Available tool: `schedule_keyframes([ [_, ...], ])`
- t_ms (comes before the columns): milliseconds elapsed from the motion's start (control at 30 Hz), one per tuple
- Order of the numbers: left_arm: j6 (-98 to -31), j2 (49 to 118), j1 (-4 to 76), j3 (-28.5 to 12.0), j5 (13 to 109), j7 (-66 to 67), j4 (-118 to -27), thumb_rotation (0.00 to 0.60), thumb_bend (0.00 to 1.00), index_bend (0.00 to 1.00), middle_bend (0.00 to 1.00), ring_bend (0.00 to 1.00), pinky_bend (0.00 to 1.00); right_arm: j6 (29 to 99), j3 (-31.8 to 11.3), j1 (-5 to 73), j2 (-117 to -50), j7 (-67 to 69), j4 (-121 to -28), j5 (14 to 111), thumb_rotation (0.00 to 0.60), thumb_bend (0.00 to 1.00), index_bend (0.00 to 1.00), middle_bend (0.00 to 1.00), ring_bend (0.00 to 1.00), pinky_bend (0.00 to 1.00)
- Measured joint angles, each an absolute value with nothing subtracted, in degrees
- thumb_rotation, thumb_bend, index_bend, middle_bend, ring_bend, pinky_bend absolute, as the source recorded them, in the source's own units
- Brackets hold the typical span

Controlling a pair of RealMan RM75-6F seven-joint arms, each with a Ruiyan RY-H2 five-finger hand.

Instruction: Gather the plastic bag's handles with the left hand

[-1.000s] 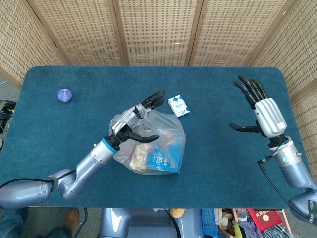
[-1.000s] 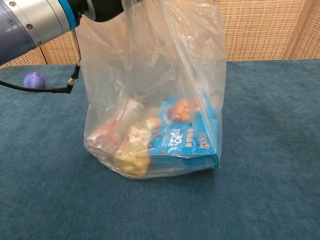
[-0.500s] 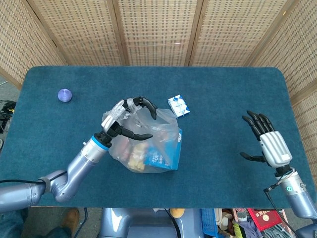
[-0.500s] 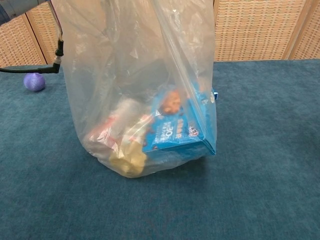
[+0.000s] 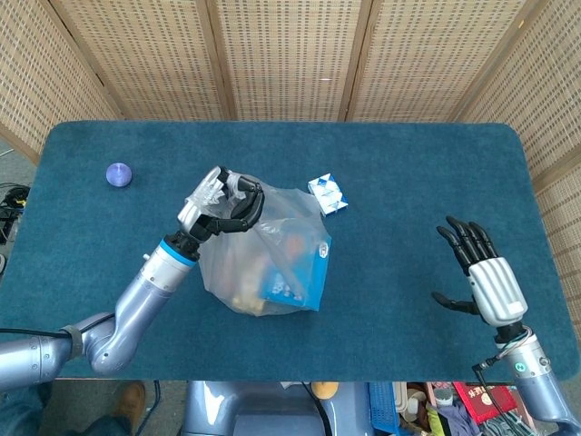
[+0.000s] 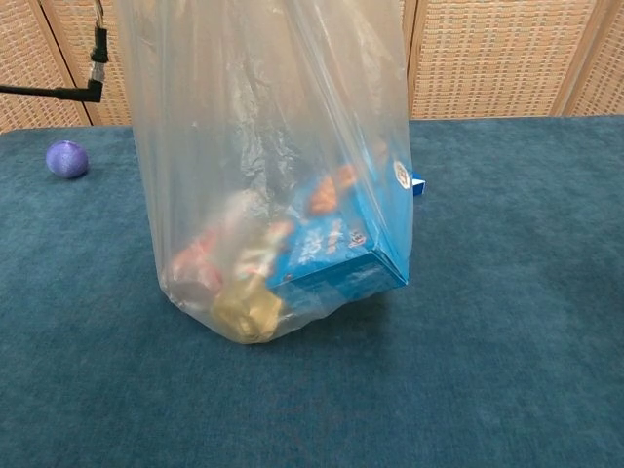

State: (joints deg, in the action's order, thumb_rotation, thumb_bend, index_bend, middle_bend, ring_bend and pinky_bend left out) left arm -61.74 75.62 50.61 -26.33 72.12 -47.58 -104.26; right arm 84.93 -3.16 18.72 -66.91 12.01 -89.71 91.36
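1. While the left hand [image 5: 218,200] was raised over the table [image 5: 408,173], its dark fingers [image 5: 250,207] were curled closed around the gathered top of the plastic bag [image 5: 272,250], so the handles were held inside its grip
2. The bag hung directly below and a little to the right of that hand, and its bottom was low on the blue cloth near the table's middle; whether it touched the cloth could not be told
3. Inside the bag, a blue snack box [image 6: 336,255] leaned tilted against a yellow packet [image 6: 244,312]
4. The right hand [image 5: 481,277] was well apart from the bag, near the right front edge, with its fingers spread and nothing in it
5. A small blue-white carton [image 5: 328,193] lay just beside the bag, and a purple ball [image 5: 119,174] sat far to the left
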Motion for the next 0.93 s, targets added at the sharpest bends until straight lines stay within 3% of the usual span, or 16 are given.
schedule_keyframes([
  [467,-59.04,60.00,49.00,-30.30,71.59,-36.34,-115.62,0.600,0.88,1.00,1.00,0.81,0.77,85.20,-3.87,16.58,-68.45,3.29,-91.52,89.53,0.600,0.00,0.00,0.00,0.00,0.00],
  [933,-56.02,42.42,43.79,-35.01,68.87,-36.25,-123.83,0.600,0.88,1.00,1.00,0.81,0.77,88.72,-7.12,13.51,-69.79,-12.81,-97.83,83.90,0.600,0.00,0.00,0.00,0.00,0.00],
])
